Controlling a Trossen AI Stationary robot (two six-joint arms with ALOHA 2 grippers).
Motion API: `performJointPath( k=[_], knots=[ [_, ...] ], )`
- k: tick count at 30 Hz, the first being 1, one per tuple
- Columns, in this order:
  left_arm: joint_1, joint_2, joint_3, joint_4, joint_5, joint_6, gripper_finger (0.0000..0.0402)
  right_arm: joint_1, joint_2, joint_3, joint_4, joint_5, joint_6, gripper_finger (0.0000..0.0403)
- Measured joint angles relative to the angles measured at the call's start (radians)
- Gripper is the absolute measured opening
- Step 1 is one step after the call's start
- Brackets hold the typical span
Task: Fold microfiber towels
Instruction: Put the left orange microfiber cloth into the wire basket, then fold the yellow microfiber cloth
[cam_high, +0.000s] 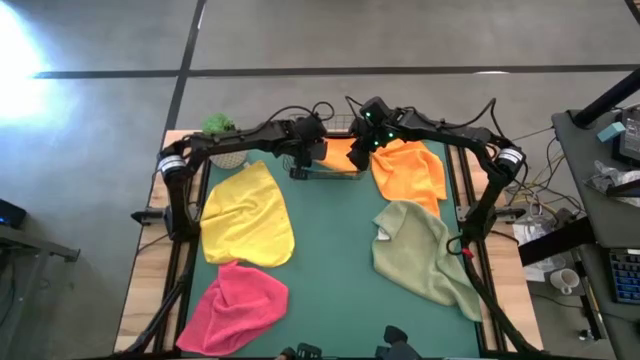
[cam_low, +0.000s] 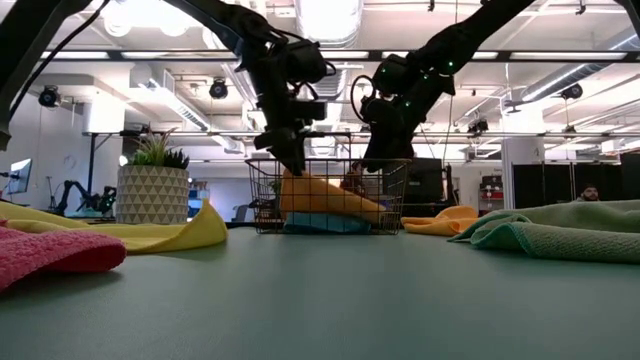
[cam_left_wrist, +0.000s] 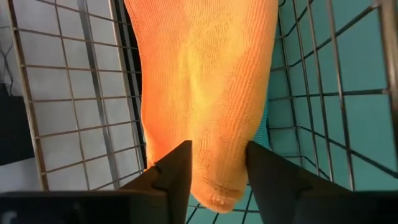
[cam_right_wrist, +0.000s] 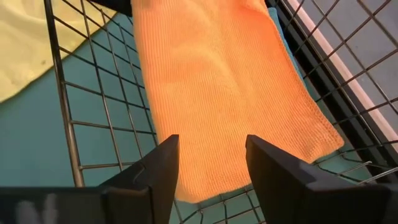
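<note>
Folded orange towel (cam_right_wrist: 224, 99) lies in wire mesh basket (cam_low: 330, 195) atop teal towel (cam_low: 325, 224); left gripper (cam_left_wrist: 217, 171) and right gripper (cam_right_wrist: 211, 165) hover above it, fingers spread, gripping nothing

Folded orange towel (cam_low: 325, 200) in basket over teal (cam_low: 325, 224), four others spread around

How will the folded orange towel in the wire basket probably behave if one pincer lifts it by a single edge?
The folded orange towel would likely droop and unfold: it already sags over the teal towel beneath it. It looks thin and soft, so probably light. Its knitted surface might catch on the wire basket. Both the left pincer and the right pincer stand open around it.
</note>
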Motion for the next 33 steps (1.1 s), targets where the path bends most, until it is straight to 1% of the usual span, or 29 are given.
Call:
performJointPath(
  k=[3, 8, 11, 14, 20, 23, 27, 33],
  knots=[
    [-0.012, -0.004, 0.029, -0.025, -0.009, -0.029, 0.0145, 0.0, 0.0, 0.0, 0.0, 0.0, 0.0, 0.0175],
    [-0.019, -0.018, 0.098, -0.114, -0.012, -0.049, 0.0146, -0.001, -0.005, 0.0, -0.001, 0.0, 0.002, 0.0174],
    [-0.019, -0.034, 0.133, -0.162, -0.051, -0.067, 0.0147, -0.002, -0.026, 0.0, -0.006, 0.0, 0.002, 0.0174],
    [-0.018, -0.068, 0.148, -0.193, -0.106, -0.149, 0.0147, -0.002, -0.065, 0.0, -0.024, 0.0, -0.005, 0.0174],
    [-0.018, -0.154, 0.132, -0.283, -0.11, -0.33, 0.0147, -0.001, -0.153, 0.0, -0.077, 0.0, -0.024, 0.0173],
    [-0.02, -0.205, 0.1, -0.293, -0.109, -0.413, 0.0147, 0.006, -0.187, 0.0, -0.111, 0.0, -0.024, 0.0173],
    [-0.029, -0.282, 0.018, -0.29, -0.108, -0.5, 0.0147, 0.03, -0.22, 0.0, -0.166, -0.001, -0.026, 0.0173],
    [-0.073, -0.407, -0.149, -0.242, -0.102, -0.593, 0.0147, 0.124, -0.238, 0.0, -0.208, -0.002, -0.023, 0.0173]
  ],
)
